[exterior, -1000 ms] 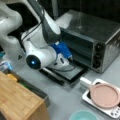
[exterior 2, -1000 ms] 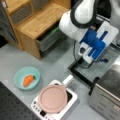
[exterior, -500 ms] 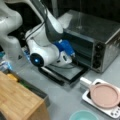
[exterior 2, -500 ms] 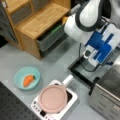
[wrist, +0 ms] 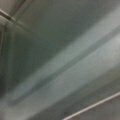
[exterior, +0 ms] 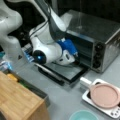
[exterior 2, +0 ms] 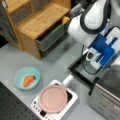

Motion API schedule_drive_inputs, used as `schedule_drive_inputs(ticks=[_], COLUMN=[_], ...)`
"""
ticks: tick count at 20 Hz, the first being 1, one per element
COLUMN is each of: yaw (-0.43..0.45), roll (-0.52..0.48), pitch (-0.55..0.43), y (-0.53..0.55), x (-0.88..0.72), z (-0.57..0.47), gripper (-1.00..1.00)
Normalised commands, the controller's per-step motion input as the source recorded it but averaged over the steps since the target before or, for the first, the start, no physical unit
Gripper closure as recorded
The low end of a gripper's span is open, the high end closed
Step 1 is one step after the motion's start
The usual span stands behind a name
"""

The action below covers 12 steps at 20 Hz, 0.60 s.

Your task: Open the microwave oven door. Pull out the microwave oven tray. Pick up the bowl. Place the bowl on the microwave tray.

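Your gripper (exterior: pixel 75 58) at the microwave oven (exterior: pixel 100 37) mouth, grip state indiscernible, microwave oven door (exterior: pixel 63 71) lying open, bowl (exterior 2: pixel 27 78) well apart, holding a carrot (exterior 2: pixel 28 80).

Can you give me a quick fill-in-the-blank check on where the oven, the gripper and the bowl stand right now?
1. The microwave oven door is folded down and ____.
2. The gripper reaches into the mouth of the ____.
3. The bowl holds an orange ____.
4. The pink plate rests on a ____ base.

Missing words: open; microwave oven; carrot; white
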Motion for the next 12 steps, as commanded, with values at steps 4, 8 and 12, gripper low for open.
schedule_drive_inputs(ticks=[4, 8, 12], yaw=[-0.160, -0.177, -0.159], roll=[0.148, 0.165, 0.131], pitch=[-0.137, -0.117, -0.109], y=[0.01, 0.08, 0.08], x=[0.01, 0.01, -0.01], z=[-0.22, -0.20, -0.14], gripper=[-1.00, -1.00, -1.00])
